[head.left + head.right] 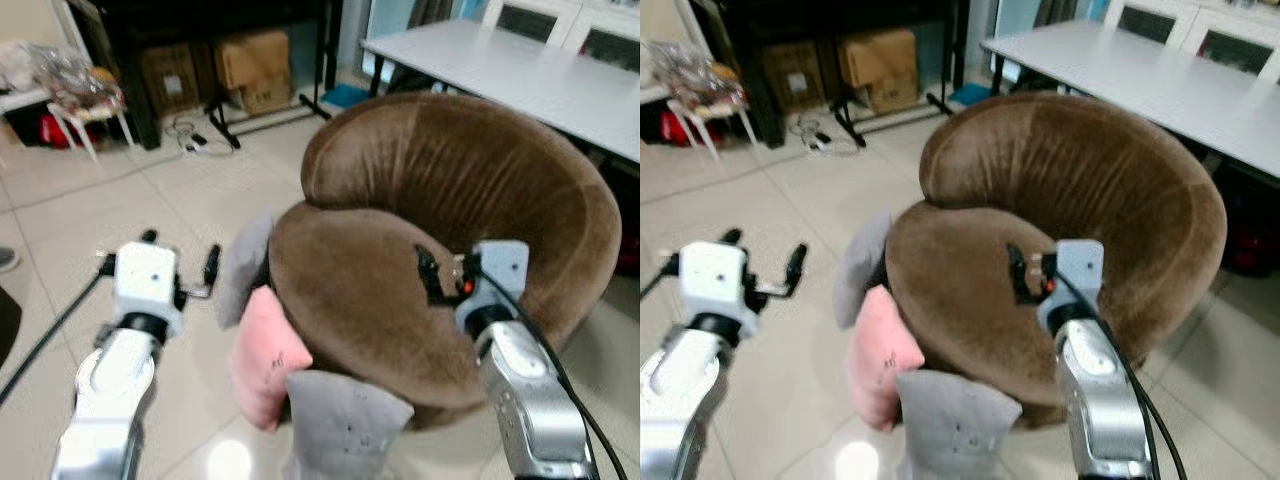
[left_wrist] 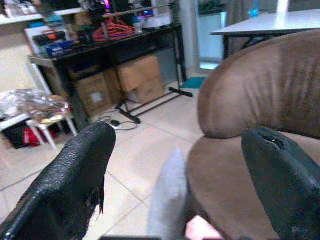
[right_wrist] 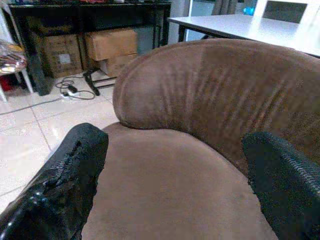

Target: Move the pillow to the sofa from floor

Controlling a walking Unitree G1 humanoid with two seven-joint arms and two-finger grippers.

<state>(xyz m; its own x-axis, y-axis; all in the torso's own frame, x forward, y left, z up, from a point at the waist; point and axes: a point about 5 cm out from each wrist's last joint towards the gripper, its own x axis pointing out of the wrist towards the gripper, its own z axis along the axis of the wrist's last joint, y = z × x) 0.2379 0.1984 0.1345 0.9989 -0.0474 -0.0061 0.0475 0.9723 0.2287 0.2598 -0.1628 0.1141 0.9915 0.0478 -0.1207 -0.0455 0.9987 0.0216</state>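
Pink fabric marks the pillow, which is leaned on the tiled floor against the front left side of the round brown sofa. It is wedged between two grey cushions: one stands just behind it and another lies nearer the camera, both touching or nearly touching it.

The left gripper is held above the floor to the left of the pillows, its fingers spread wide with nothing between them. The right gripper is held over the sofa seat, also spread wide and empty.

The pillow is judged to be light, soft and easily squashed, with a cloth cover that should not slip. A hold on its upper edge or free left corner looks best, since a deep pinch there would gather enough stuffing to lift it. Some sagging is to be expected once lifted, and the neighbouring grey cushions could be dragged along or toppled.
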